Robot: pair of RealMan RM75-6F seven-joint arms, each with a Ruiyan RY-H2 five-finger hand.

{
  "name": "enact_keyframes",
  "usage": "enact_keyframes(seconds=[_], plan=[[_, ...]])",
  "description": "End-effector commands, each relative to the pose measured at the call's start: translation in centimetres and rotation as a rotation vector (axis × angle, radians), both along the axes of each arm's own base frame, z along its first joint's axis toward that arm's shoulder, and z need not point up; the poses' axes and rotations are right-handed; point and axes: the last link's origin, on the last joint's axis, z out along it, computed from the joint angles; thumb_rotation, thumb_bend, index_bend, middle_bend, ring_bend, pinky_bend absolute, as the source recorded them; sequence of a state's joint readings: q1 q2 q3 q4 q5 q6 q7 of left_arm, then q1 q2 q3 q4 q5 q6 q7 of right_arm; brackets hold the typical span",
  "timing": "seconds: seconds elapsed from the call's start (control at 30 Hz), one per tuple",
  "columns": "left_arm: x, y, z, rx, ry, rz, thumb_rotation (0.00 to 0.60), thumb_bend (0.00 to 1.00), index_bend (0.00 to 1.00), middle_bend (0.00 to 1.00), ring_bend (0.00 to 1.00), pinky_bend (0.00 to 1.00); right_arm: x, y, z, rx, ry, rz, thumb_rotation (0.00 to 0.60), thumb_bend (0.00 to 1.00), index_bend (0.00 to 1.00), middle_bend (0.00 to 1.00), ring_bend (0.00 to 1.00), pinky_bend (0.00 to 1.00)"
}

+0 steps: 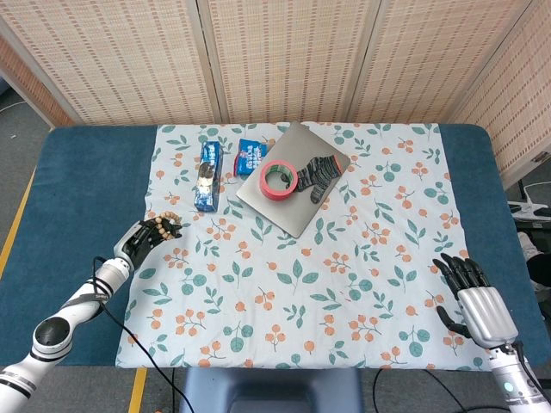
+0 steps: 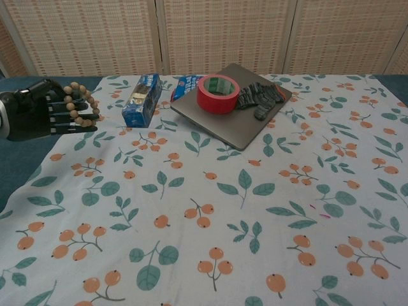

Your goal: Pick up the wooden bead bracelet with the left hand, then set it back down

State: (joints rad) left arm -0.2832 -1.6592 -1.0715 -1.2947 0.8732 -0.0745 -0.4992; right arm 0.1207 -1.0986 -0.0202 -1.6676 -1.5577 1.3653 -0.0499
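Holding the bracelet point(image 2: 81, 104) draped over its fingers, your left robot hand point(image 2: 38, 109) sits raised at the frame's left edge — pickup looks done. Setting it back on the surface point(image 2: 242, 210) remains. Your right robot hand point(image 1: 476, 297) lies released, lower right — empty.

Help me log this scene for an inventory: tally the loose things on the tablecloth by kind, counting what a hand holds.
Bead bracelet: 1
Blue snack packets: 2
Red tape roll: 1
Grey laptop: 1
Grey knit glove: 1
Total: 6
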Motion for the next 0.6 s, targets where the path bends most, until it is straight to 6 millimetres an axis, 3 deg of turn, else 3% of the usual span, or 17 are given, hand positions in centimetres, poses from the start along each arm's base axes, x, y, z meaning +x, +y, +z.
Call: enact_keyframes(seconds=[0.03,0.1,0.17,0.23,0.47,0.6], plan=[[0.11,-0.18,-0.16,0.007,0.001,-0.01,0.503,0.98,0.52,0.55,0.25,0.22,-0.01,-0.01,0.01,0.0,0.0,0.0,0.6,0.31,0.0,0.0,0.0,0.0],[0.11,-0.2,-0.17,0.012,0.004,-0.013,0.542,0.88,0.46,0.54,0.24,0.22,-0.01,-0.01,0.01,0.001,0.0,0.0,0.6,0.31,0.0,0.0,0.0,0.0],[0.08,-0.19,-0.2,0.017,0.007,-0.015,0.576,0.69,0.39,0.53,0.24,0.22,-0.01,-0.01,0.01,0.001,0.0,0.0,0.6,0.31,0.0,0.0,0.0,0.0],[0.03,-0.21,-0.26,0.017,0.009,-0.017,0.589,0.58,0.36,0.53,0.24,0.22,-0.02,-0.01,0.01,0.001,0.0,0.0,0.6,0.31,0.0,0.0,0.0,0.0],[-0.35,-0.09,-0.28,0.032,-0.003,0.009,0.595,0.44,0.34,0.53,0.24,0.23,0.0,-0.01,-0.06,0.006,0.0,0.001,0.6,0.31,0.0,0.0,0.0,0.0],[-0.57,0.0,-0.17,0.035,-0.01,0.027,0.561,0.39,0.34,0.53,0.24,0.23,0.02,0.01,-0.15,0.011,0.001,0.002,0.6,0.31,0.0,0.0,0.0,0.0]])
